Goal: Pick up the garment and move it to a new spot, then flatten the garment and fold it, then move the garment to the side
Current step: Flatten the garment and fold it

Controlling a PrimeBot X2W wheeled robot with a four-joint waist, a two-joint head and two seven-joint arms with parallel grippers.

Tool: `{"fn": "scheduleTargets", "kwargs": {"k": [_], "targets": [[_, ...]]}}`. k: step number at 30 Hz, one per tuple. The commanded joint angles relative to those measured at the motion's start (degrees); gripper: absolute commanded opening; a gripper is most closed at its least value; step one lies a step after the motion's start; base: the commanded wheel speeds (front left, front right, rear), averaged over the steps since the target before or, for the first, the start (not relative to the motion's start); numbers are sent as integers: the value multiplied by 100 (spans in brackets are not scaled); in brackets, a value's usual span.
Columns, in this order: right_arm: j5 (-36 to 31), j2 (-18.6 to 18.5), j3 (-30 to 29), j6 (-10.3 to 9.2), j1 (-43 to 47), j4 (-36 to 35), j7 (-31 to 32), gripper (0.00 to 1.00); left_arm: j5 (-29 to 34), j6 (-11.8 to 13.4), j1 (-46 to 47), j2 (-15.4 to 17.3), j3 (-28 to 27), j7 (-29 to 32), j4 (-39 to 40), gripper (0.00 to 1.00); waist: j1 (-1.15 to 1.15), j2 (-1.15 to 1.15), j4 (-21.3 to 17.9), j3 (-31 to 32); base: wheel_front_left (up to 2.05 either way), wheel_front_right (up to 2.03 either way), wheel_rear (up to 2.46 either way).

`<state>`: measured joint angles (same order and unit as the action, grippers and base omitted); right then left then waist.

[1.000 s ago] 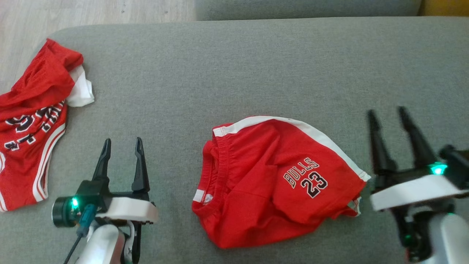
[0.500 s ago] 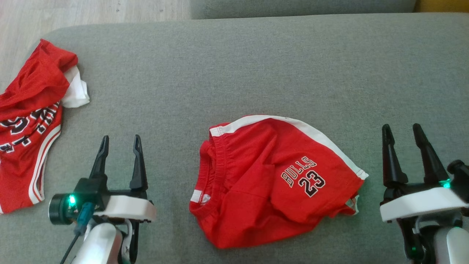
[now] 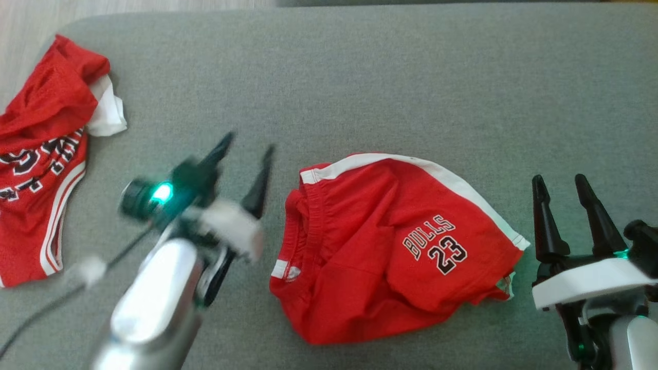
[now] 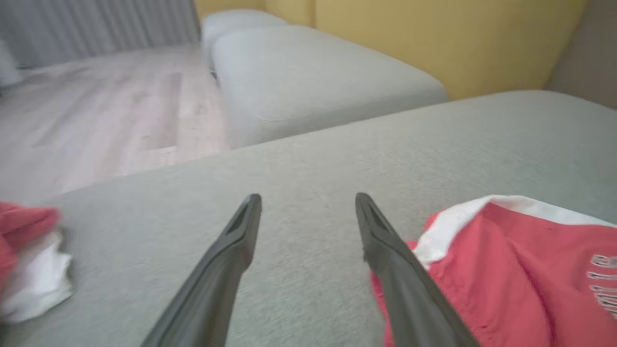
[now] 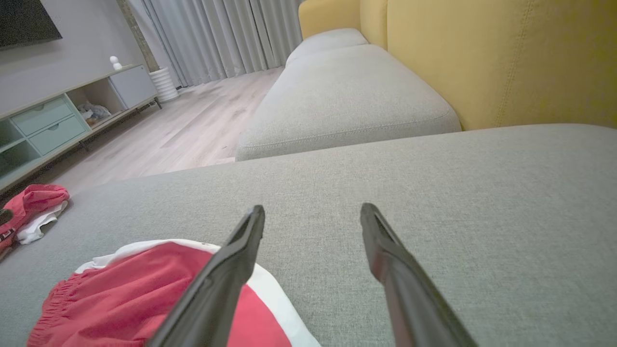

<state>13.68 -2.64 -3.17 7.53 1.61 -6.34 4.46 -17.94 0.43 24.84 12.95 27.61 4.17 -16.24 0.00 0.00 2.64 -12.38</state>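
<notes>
The garment (image 3: 390, 246) is a pair of red shorts with white side stripes and "BULLS 23" lettering, lying crumpled on the grey cushion (image 3: 360, 77). It also shows as red cloth (image 4: 520, 270) in the left wrist view and as the red shorts (image 5: 144, 299) in the right wrist view. My left gripper (image 3: 247, 144) is open and blurred, just left of the waistband, fingers pointing up and to the right. The left gripper (image 4: 308, 200) hovers over bare cushion with nothing between its fingers. My right gripper (image 3: 560, 180) stands open beside the shorts' right hem; the same right gripper (image 5: 313, 209) holds nothing.
A red jersey (image 3: 41, 164) with a white lining lies at the cushion's left edge. Wooden floor (image 5: 193, 125) lies beyond that edge. A second grey cushion (image 5: 347, 96) and a yellow backrest (image 5: 506, 58) stand farther off, and a sideboard (image 5: 53, 120) lines the wall.
My left arm has swung up and to the right, toward the shorts' waistband. The right gripper has drawn back and down. The camera has tilted slightly.
</notes>
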Motion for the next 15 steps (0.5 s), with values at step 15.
{"fn": "scheduleTargets", "kwargs": {"k": [15], "targets": [[67, -24, 17, -4, -278, -274, 241, 100, -405, -703, 1584, -538, 934, 2280, -1117, 100, 0, 0, -79, -470, 0, 0, 0]]}}
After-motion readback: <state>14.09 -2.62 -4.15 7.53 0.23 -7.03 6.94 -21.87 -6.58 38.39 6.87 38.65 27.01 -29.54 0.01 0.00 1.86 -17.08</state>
